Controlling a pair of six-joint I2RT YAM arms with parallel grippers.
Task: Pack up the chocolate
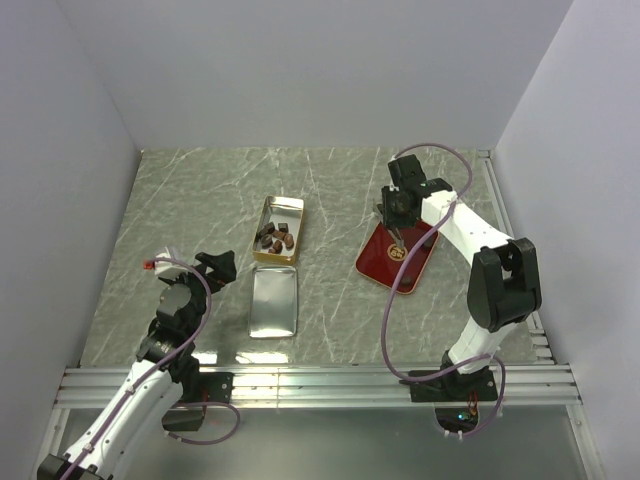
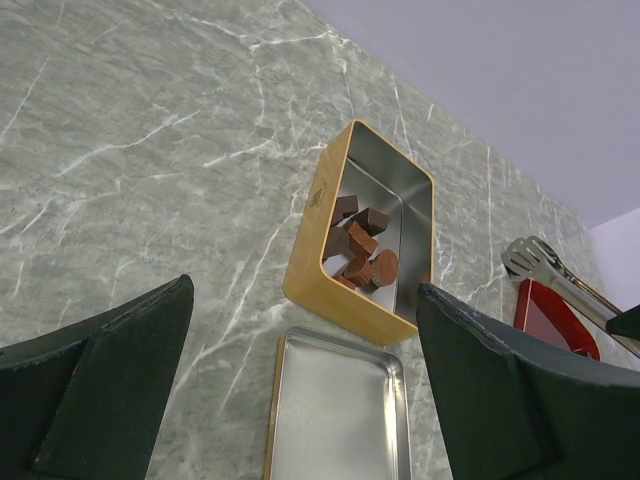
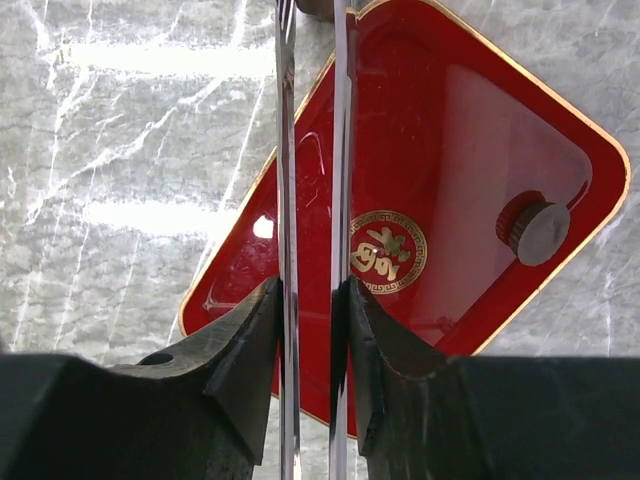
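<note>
Several brown chocolate pieces lie in the open gold tin, at the table's middle in the top view. Two chocolate pieces sit on the red tray. My right gripper is shut on metal tongs that point down over the tray's left part. Something small and dark shows at the tongs' tips, too cut off to name. The tongs' head also shows in the left wrist view. My left gripper is open and empty, raised and short of the tin.
The tin's silver lid lies face up just in front of the tin. The red tray lies right of centre. White walls close off the marble table at left, back and right.
</note>
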